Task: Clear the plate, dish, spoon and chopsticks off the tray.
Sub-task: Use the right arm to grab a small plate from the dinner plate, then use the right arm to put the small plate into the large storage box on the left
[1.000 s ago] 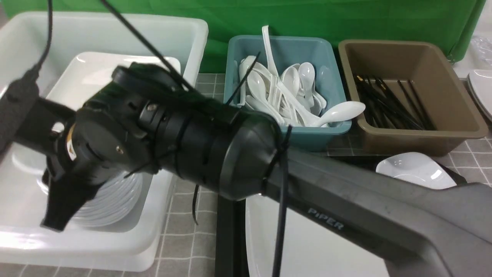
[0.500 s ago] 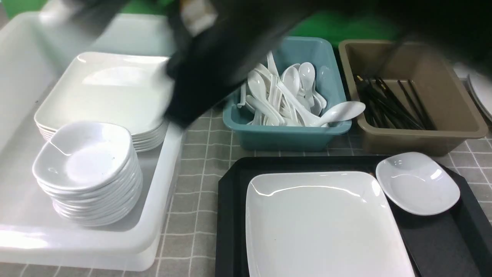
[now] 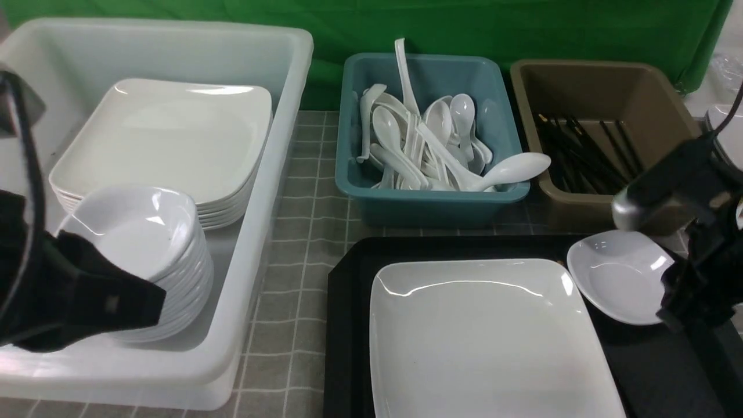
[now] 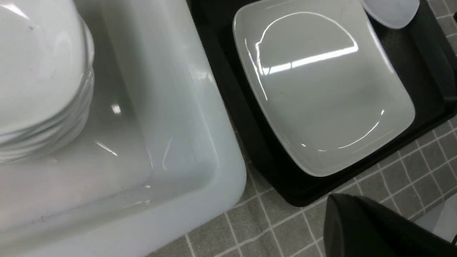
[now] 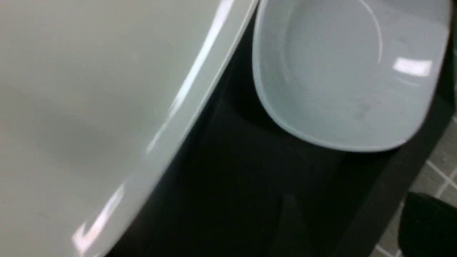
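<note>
The white square plate [image 3: 487, 337] [image 4: 321, 89] [image 5: 89, 107] lies on the black tray [image 3: 348, 325] [image 4: 228, 100]. A small white dish [image 3: 621, 273] [image 5: 342, 78] sits on the tray's far right corner. My right gripper [image 3: 676, 310] hangs at the dish's right edge; its jaws are opening. My left gripper [image 3: 139, 305] [image 4: 335, 214] is shut and empty, raised by the white tub. Black chopsticks lie along the plate's right edge; I see no spoon on the visible part of the tray.
A white tub [image 3: 273, 191] on the left holds stacked square plates [image 3: 168, 139] and stacked small dishes [image 3: 145, 232]. Behind the tray, a teal tub [image 3: 429, 203] holds several white spoons and a brown tub [image 3: 580, 209] holds black chopsticks. A grey checked cloth covers the table.
My right arm has swung from over the dish stack in the white tub back to the right, beside the dish on the tray. The left arm has come into view at lower left.
</note>
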`<state>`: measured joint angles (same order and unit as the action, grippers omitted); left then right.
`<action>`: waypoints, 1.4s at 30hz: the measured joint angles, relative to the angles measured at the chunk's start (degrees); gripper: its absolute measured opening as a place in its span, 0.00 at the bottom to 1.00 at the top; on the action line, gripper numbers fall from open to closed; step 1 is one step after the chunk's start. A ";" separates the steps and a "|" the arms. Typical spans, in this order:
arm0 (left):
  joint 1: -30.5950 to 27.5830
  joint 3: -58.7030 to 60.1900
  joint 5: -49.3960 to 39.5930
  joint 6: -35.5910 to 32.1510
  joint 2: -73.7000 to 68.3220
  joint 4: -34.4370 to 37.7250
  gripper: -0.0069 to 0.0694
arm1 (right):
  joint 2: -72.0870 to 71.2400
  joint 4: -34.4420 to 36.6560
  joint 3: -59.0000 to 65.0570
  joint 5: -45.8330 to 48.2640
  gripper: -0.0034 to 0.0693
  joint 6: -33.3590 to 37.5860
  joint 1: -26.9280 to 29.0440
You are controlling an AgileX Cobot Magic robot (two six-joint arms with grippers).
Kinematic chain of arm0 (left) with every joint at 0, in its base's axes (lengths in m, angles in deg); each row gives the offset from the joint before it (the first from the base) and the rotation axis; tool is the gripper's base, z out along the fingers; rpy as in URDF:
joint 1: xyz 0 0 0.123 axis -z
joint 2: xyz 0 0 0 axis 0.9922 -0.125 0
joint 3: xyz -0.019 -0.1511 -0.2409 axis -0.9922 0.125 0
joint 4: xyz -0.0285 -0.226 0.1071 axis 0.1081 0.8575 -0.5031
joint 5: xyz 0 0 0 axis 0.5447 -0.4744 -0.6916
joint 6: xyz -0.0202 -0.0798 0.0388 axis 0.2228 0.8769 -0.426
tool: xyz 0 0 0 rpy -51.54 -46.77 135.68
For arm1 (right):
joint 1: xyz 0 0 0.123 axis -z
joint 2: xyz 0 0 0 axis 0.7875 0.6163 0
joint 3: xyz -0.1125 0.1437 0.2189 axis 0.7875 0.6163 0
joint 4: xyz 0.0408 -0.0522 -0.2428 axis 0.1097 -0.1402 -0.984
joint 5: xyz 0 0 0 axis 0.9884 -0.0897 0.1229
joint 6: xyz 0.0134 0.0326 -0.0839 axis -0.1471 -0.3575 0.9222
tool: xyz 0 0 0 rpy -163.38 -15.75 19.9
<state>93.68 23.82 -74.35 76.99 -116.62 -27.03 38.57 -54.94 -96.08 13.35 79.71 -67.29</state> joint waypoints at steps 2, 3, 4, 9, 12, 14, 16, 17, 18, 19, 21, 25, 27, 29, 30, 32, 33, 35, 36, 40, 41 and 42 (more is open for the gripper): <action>0.00 0.19 0.61 -1.08 -1.13 0.00 0.09 | 1.27 0.33 3.19 -6.67 0.75 0.59 -0.02; 0.00 0.30 0.70 -1.28 -1.28 0.00 0.09 | 1.97 0.44 3.79 -8.57 0.77 1.05 -0.02; 0.00 0.30 0.77 -1.35 -1.35 0.00 0.09 | 2.54 0.44 4.11 -9.85 0.77 1.41 -0.02; 0.00 0.40 0.82 -1.48 -1.47 -1.12 0.09 | 7.90 -2.42 4.64 -14.77 0.79 0.98 -0.02; 0.00 0.40 0.82 -1.48 -1.47 -1.12 0.09 | 10.94 -3.38 4.85 -15.88 0.79 0.43 -0.02; 0.00 0.40 0.82 -1.48 -1.47 -1.05 0.09 | 12.41 -3.76 4.85 -16.94 0.79 0.32 -0.02; 0.00 0.40 0.82 -1.48 -1.47 -0.99 0.09 | 14.08 -3.90 4.85 -18.50 0.78 0.32 -0.02; 0.00 0.40 0.82 -1.48 -1.47 -0.99 0.09 | 14.53 -3.90 4.85 -18.88 0.76 0.32 -0.02; 0.00 0.40 0.82 -1.48 -1.47 -0.99 0.09 | 14.95 -3.92 4.85 -19.49 0.71 0.32 -0.02; 0.00 0.40 0.82 -1.48 -1.47 -0.99 0.09 | 15.13 -3.97 4.85 -19.77 0.65 0.32 -0.02; 0.00 0.40 0.82 -1.48 -1.47 -0.93 0.09 | 15.19 -4.26 4.85 -19.91 0.49 0.32 -0.02; 0.00 0.40 0.96 -1.48 -1.47 -0.92 0.09 | 13.19 -5.40 4.25 -21.19 0.23 1.37 -0.30; 0.00 0.40 1.09 -1.48 -1.47 -0.98 0.09 | 12.20 -5.40 4.25 -20.67 0.21 1.24 -0.30; 0.00 0.40 1.26 -1.48 -1.46 -1.05 0.09 | 8.83 -5.03 4.19 -18.63 0.16 -1.35 -0.30; 0.00 0.40 1.38 -1.48 -1.46 -1.05 0.09 | 6.93 -4.70 4.05 -17.06 0.15 -2.77 -0.30; 0.00 0.40 1.77 -1.32 -1.46 -1.18 0.09 | 3.41 -3.55 3.70 -13.65 0.14 -4.99 -0.37; 0.00 0.40 2.11 -1.02 -1.46 -1.45 0.09 | 1.94 -3.21 3.58 -12.50 0.14 -5.82 -0.53; 0.00 0.40 4.33 1.83 -1.46 -3.99 0.09 | -5.38 0.19 1.55 -9.35 0.14 -7.31 -2.14; 0.00 0.40 4.53 2.13 -1.46 -4.33 0.09 | -5.38 0.57 1.34 -9.35 0.14 -7.31 -2.14; -0.58 0.40 6.84 12.68 -1.46 -16.51 0.09 | -11.87 13.96 -6.76 -9.49 0.14 -1.54 -10.45; -1.07 0.40 7.01 14.63 -1.46 -19.62 0.09 | -11.50 16.66 -9.13 -9.56 0.14 0.51 -12.60; -1.70 0.40 7.21 16.40 -1.46 -22.00 0.09 | -10.54 19.15 -11.11 -9.56 0.14 3.41 -15.01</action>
<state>91.98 24.22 -67.14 93.39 -118.07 -49.02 28.03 -35.79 -107.18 3.79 83.12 -82.30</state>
